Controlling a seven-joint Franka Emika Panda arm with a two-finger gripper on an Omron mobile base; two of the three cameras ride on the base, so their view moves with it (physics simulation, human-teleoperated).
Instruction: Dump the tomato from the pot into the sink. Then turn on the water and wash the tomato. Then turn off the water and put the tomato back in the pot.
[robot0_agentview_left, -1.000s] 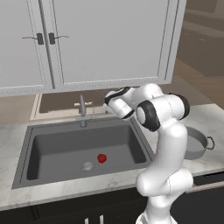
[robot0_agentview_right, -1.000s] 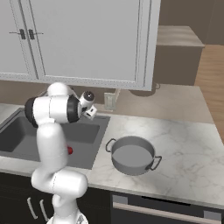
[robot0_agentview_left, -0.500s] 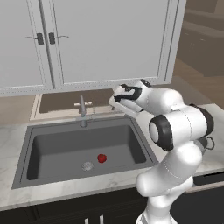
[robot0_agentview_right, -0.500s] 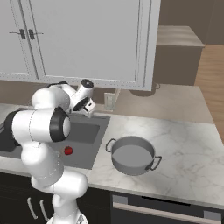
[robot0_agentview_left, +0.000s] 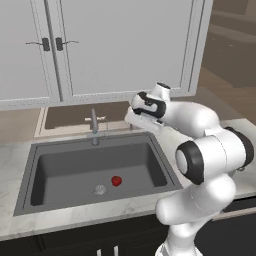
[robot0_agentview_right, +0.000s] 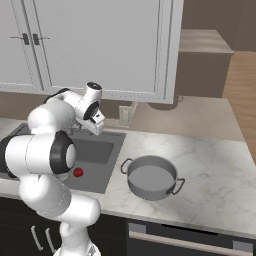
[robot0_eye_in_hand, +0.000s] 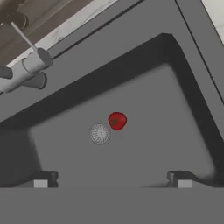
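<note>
The sink (robot0_agentview_left: 65, 170) is the landmark, a dark grey basin sunk into a pale marbled surface (robot0_agentview_right: 210, 165). Along the surface's near edge, below the sink, run dark cabinet fronts with light handles. On the sink's floor the tomato (robot0_agentview_left: 116, 180) lies just beside the round metal drain (robot0_agentview_left: 100, 189), on the drain's right in the left base view, not quite touching it. Above the sink's right rear corner hangs the gripper (robot0_agentview_left: 134, 119), empty, its jaws spread wide, as the hand view looking down into the basin shows. To the right of the sink, close beside it, the pot (robot0_agentview_right: 151, 176) stands upright on the surface, empty. At the sink's back rim rises the slim grey faucet (robot0_agentview_left: 94, 125), with no stream under it. Behind the sink a brown wall carries pale grey cupboards (robot0_agentview_left: 100, 50) overhead.
</note>
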